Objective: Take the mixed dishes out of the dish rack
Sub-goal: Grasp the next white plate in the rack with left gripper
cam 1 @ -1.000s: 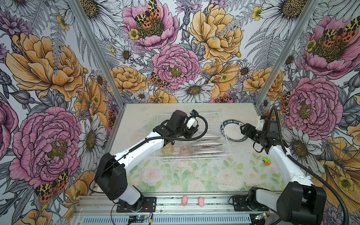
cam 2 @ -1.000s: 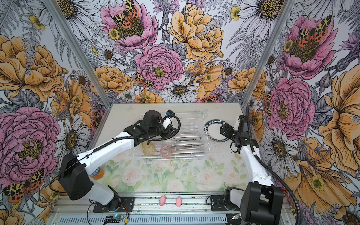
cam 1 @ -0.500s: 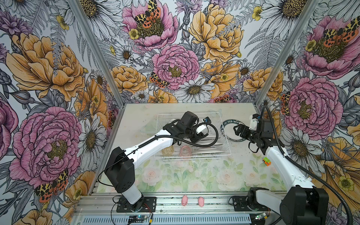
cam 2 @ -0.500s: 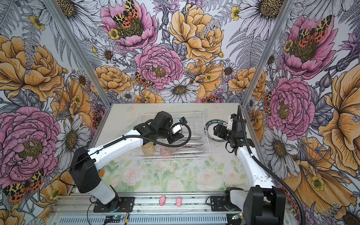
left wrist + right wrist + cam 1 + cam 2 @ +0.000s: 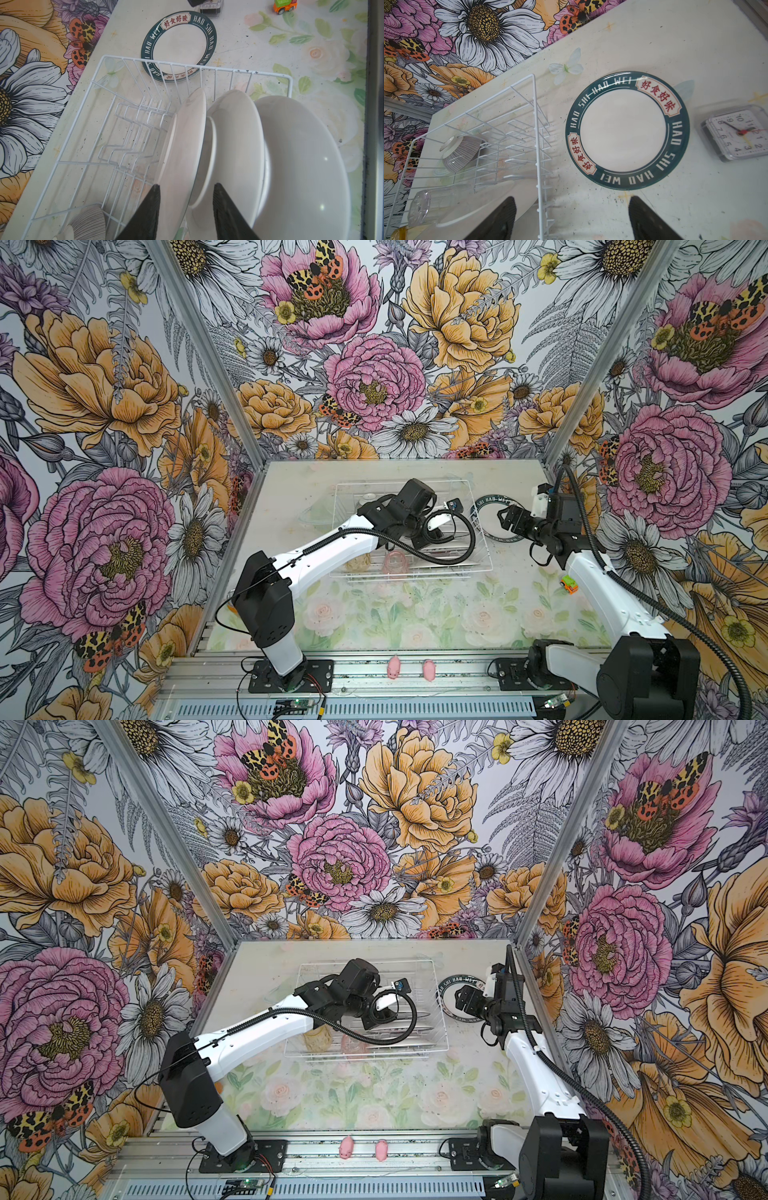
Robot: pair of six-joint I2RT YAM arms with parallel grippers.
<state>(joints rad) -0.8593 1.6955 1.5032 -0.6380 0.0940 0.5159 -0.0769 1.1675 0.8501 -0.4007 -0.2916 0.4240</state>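
Floral tabletop [image 5: 374,614]: left tool [image 5: 186,185] half-open astride racked plate [image 5: 182,135]; right tool [image 5: 572,197] wide, empty, near loose plate [image 5: 623,128]

White arms [image 5: 345,547], black joints [image 5: 266,605], ribbed cables [image 5: 440,562].

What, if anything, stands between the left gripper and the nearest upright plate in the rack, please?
Nothing visible does. In the left wrist view the left gripper is open, one finger on each side of the nearest upright plate in the rack; the next plate stands close beside it.
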